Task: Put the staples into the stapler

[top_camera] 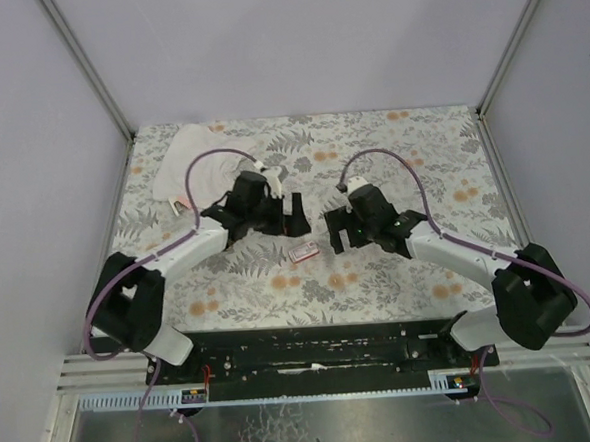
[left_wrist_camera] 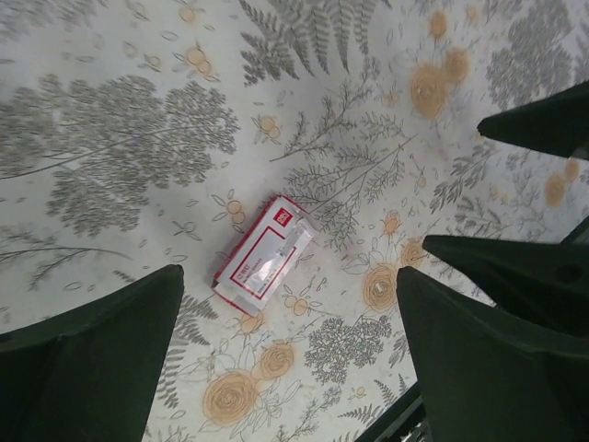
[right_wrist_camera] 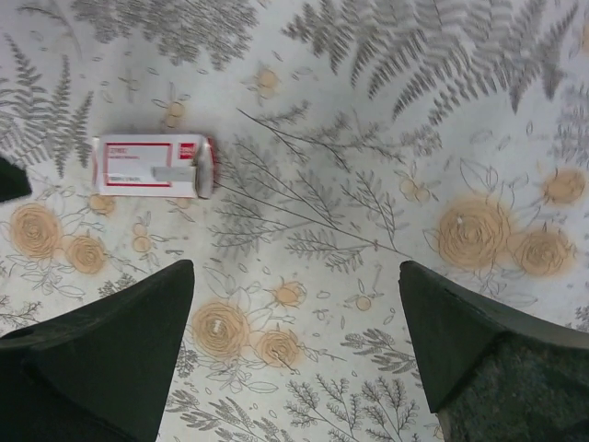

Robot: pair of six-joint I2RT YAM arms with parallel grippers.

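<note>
The staples box (top_camera: 303, 252), small, red with a pale label, lies flat on the floral tablecloth between my two grippers. It shows in the left wrist view (left_wrist_camera: 264, 255) just ahead of the open fingers, and in the right wrist view (right_wrist_camera: 155, 166) ahead and to the left. My left gripper (top_camera: 293, 221) (left_wrist_camera: 290, 368) is open and empty, hovering just behind the box. My right gripper (top_camera: 336, 233) (right_wrist_camera: 294, 341) is open and empty, to the box's right. The stapler is not clearly in view; a small pinkish patch (top_camera: 179, 202) shows at the cloth's near edge.
A crumpled white cloth (top_camera: 186, 162) lies at the back left of the table. The right gripper's dark fingers (left_wrist_camera: 543, 120) show at the right of the left wrist view. Grey walls enclose the table on three sides.
</note>
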